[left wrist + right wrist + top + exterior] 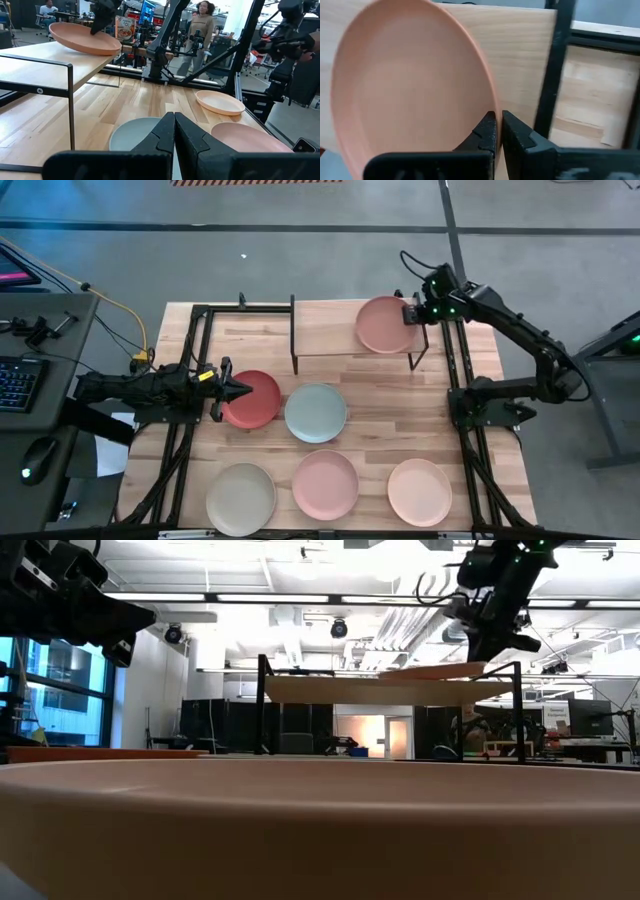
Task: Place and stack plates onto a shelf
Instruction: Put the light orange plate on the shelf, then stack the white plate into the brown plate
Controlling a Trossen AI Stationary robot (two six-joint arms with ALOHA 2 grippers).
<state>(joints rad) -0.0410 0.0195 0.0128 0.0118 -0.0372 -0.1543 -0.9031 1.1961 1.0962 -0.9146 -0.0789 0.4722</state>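
My right gripper is shut on the terracotta plate at the right end of the shelf, a light wood board on thin black legs. My left gripper is shut and hangs over the left rim of the red plate; the low view shows that arm well above the table. The blue-grey plate, cream plate, pink plate and peach plate lie flat on the tabletop. My right gripper pinches the terracotta plate's rim on the side toward the table's right, between its two fingers. The fingers come from the table's right. The plate is tilted: its held side is raised a little and its opposite side rests on the shelf board.
Black frame rails run along both sides of the table. The shelf's left half is bare board. The low view's foreground is filled by a near plate's rim. People stand in the room beyond the table.
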